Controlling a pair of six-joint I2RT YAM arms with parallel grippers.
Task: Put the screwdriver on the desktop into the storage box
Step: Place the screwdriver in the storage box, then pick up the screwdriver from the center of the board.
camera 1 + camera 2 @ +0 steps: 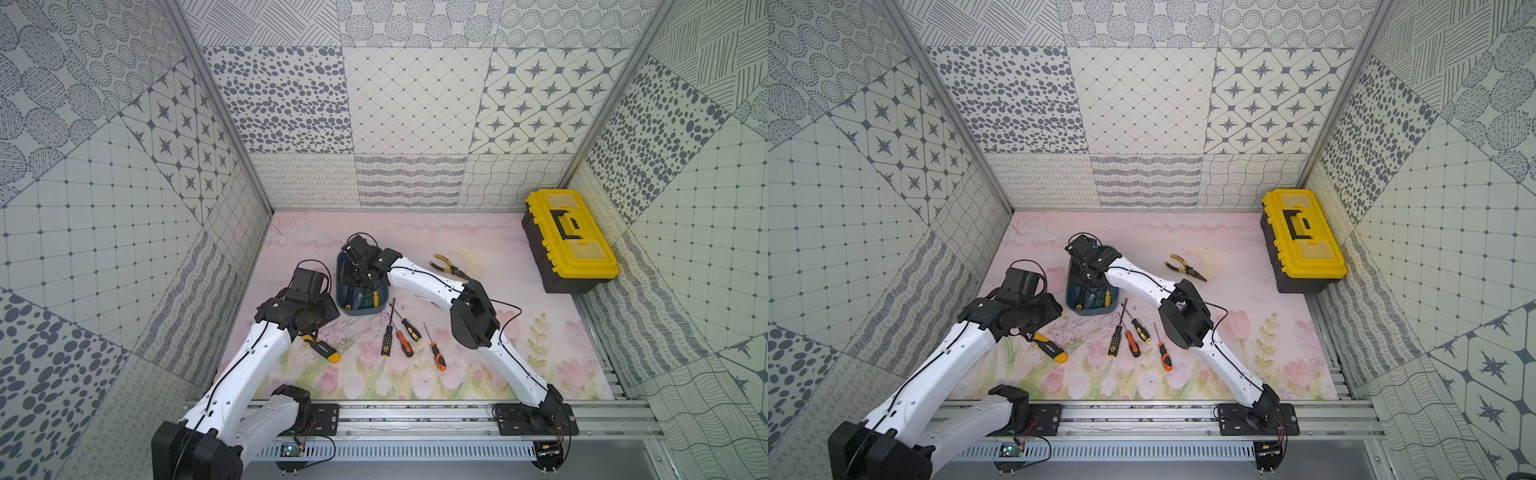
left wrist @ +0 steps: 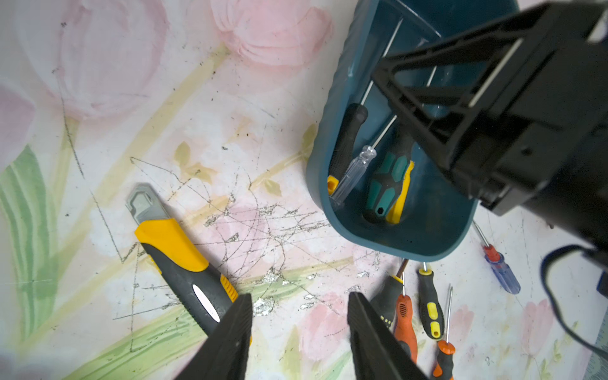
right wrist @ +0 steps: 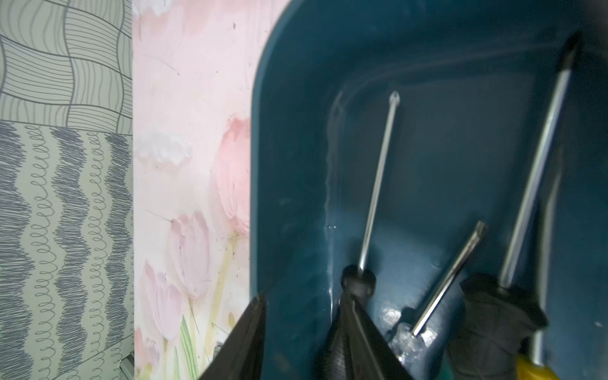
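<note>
Reaching down into the storage box [image 3: 296, 131], right gripper [image 3: 301, 329] stands parted; left gripper [image 2: 299, 316] likewise.

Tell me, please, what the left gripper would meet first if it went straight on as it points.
The left gripper would probably meet bare desktop between the utility knife and the loose screwdrivers; depth is unclear.

The left arm [image 1: 249, 353] bends at the elbow, left gripper [image 2: 299, 296] aimed down, jaws parted and empty. The right arm [image 1: 428, 284] reaches forward and inward, right gripper [image 3: 302, 297] tipped down, jaws apart.
</note>
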